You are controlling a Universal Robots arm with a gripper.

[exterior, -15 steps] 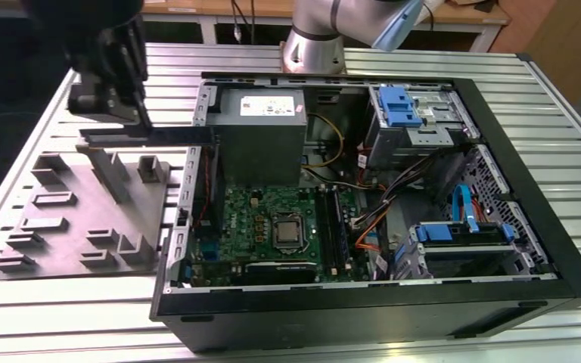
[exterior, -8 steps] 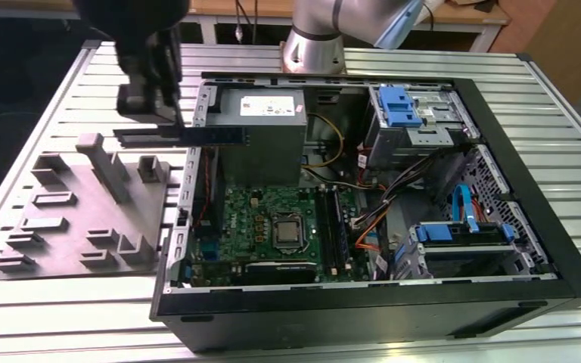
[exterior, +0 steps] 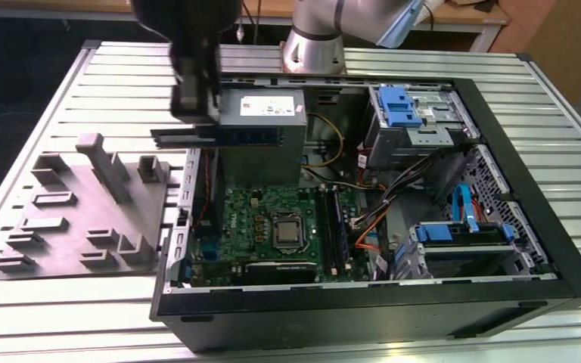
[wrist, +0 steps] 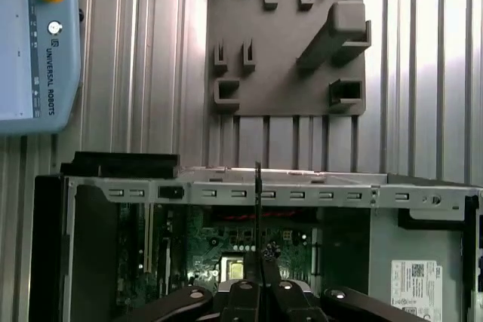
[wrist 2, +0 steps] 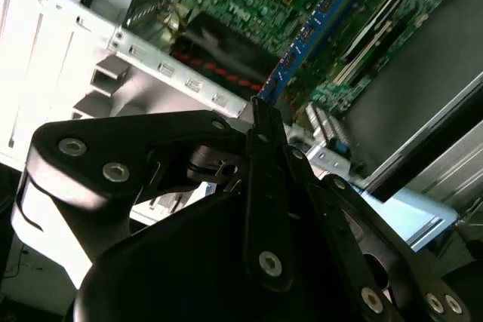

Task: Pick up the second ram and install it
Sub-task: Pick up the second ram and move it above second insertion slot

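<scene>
Holding the second ram point(wrist 2: 300, 39) clamped edge-on in my tool point(wrist 2: 260, 115) above the open case point(exterior: 371, 306). Risk, I judge: any tilt would miss the slot point(exterior: 333, 219) and jam.

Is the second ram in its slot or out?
Out: the gripper is shut on the second ram, holding it above the open case, not seated in any slot.
</scene>
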